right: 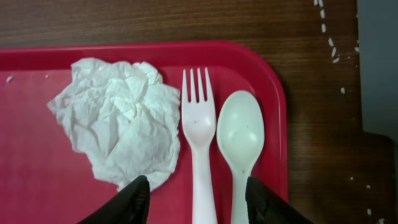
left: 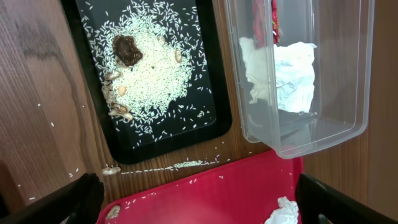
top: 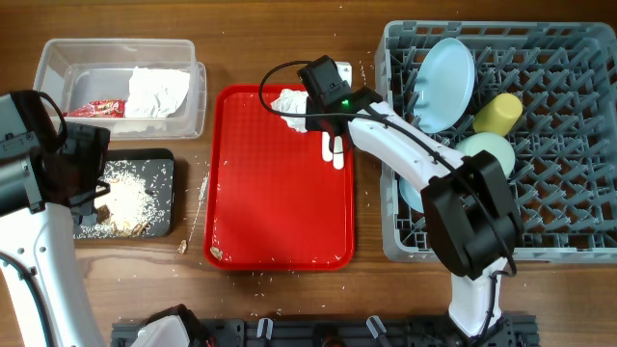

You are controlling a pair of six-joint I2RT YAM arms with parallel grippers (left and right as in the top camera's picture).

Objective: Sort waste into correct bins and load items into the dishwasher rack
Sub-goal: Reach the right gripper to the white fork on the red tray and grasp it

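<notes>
My right gripper (right: pixel 196 199) is open low over the red serving tray (top: pixel 280 212), its fingers either side of the handles of the white fork (right: pixel 199 124) and spoon (right: pixel 240 134). A crumpled napkin (right: pixel 121 118) lies just left of the fork. My left gripper (left: pixel 199 208) is open and empty above the black tray (left: pixel 214 81). The black tray holds rice (left: pixel 155 81) and a brown scrap (left: pixel 126 50). The clear tub (left: pixel 354 74) holds a napkin (left: pixel 280 74) and a red wrapper (left: pixel 264 18). The rack (top: pixel 578 145) holds the blue plate (top: pixel 443 82), yellow cup (top: pixel 497 113), green bowl (top: pixel 479 149) and saucer (top: pixel 410 193).
Rice grains and a small scrap (left: pixel 112 169) lie on the wooden table between the black tray and the red tray. Another scrap (top: pixel 216 253) sits in the red tray's near left corner. The rack's wall stands just right of the red tray.
</notes>
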